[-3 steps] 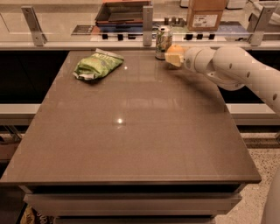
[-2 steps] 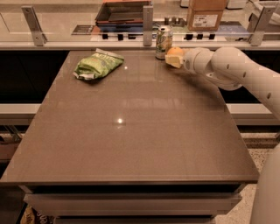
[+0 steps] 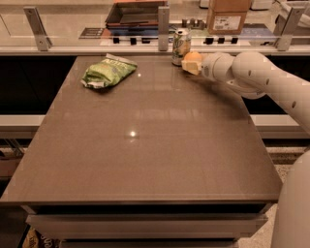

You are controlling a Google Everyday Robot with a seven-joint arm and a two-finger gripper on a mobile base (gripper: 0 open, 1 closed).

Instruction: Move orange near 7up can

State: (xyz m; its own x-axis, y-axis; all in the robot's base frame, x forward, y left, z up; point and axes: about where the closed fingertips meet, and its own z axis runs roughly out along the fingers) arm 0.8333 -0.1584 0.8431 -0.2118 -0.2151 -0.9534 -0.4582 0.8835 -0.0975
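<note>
The orange (image 3: 193,56) is round and bright, at the far edge of the brown table (image 3: 145,145), just right of the 7up can. The 7up can (image 3: 181,46) is silver and green and stands upright at the table's back edge. My gripper (image 3: 190,65) reaches in from the right on a white arm (image 3: 256,72) and is opening around the orange, whose lower part is hidden behind a cream finger (image 3: 189,68). The orange is almost touching the can.
A green snack bag (image 3: 107,71) lies at the back left of the table. Behind the table runs a counter with a rail, metal posts (image 3: 163,28), a cardboard box (image 3: 227,17) and a dark tray (image 3: 135,12).
The gripper with the orange has barely shifted and stays next to the can. The can and the bag have not moved.
</note>
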